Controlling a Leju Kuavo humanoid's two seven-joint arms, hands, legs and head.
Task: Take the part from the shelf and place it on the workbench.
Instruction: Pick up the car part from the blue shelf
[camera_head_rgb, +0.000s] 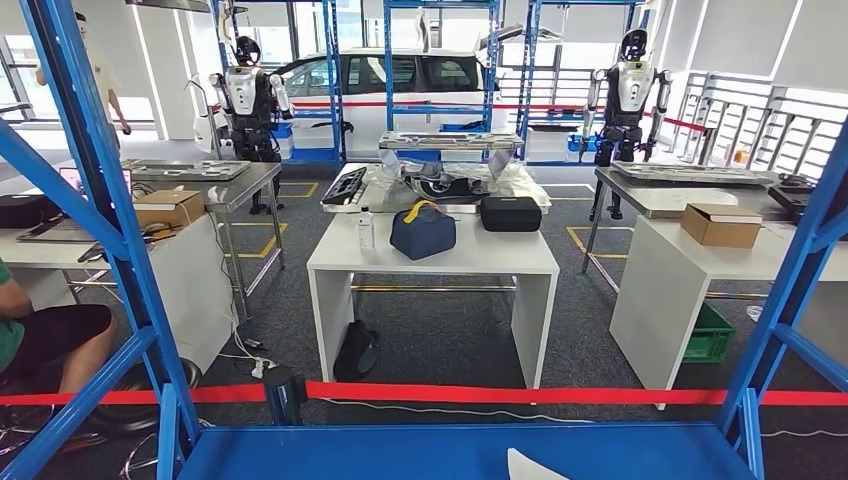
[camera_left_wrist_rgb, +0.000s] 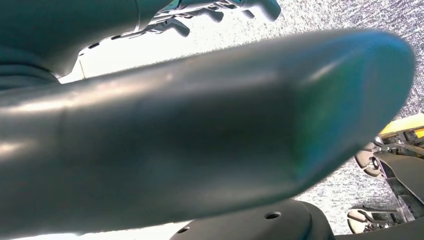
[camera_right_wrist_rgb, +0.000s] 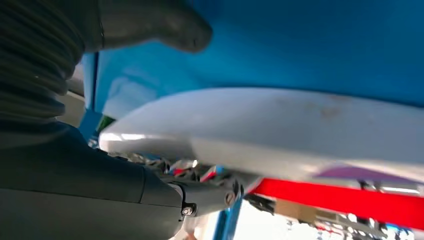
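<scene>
I can read no text, label, brand, number or sign anywhere before me, not on the boxes, bags or benches.

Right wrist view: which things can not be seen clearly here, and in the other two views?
- White part, right wrist view: blurred, cut off by the edge.
- Right hand: its grasp on the part is unclear.
- Left hand, left wrist view: mostly hidden behind its thumb.
- White part, head view: cut off by the bottom edge.
</scene>
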